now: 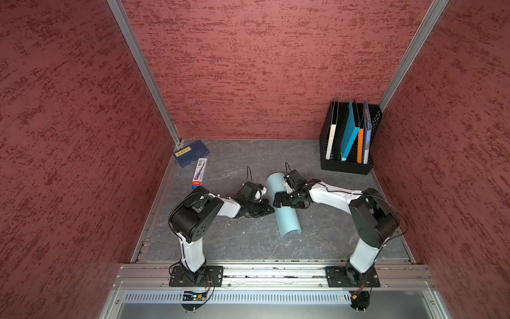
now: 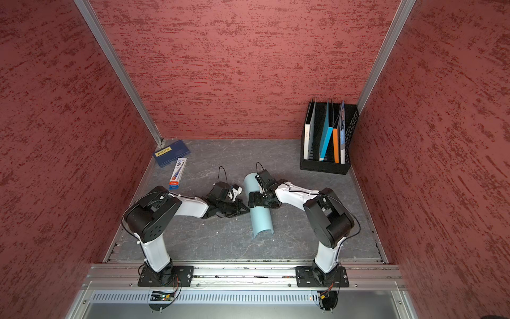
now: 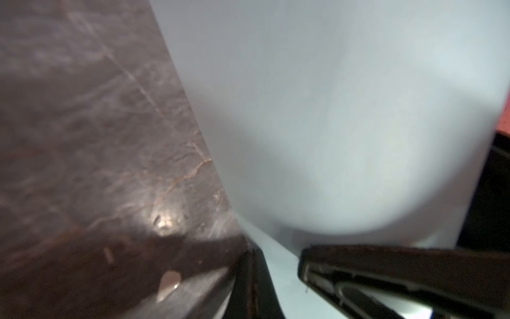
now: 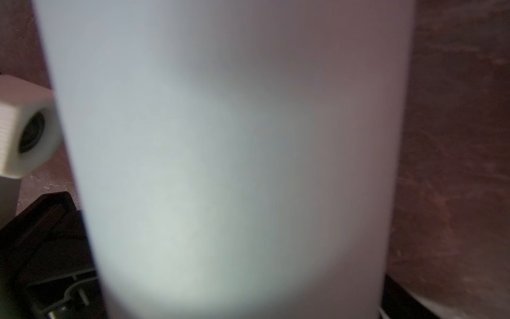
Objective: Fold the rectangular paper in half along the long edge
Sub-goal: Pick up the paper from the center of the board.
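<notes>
The rectangular paper [image 1: 288,223] [image 2: 262,221] is a pale blue sheet bowed into a long arch on the dark table, its hump running from back to front. At the arch's left side, my left gripper [image 1: 271,210] [image 2: 247,210] lies low on the table and is shut on the paper's edges; the left wrist view shows a strip of paper [image 3: 331,110] between the two fingers of the left gripper [image 3: 278,265]. From the right, my right gripper [image 1: 277,200] [image 2: 252,199] reaches over the hump with its jaws wide open. The paper [image 4: 220,165] fills the right wrist view.
A black file rack [image 1: 347,165] [image 2: 325,167] with books and a bright blue folder stands at the back right. A navy booklet [image 1: 190,153] and a slim white box [image 1: 199,174] lie at the back left. Red walls enclose three sides.
</notes>
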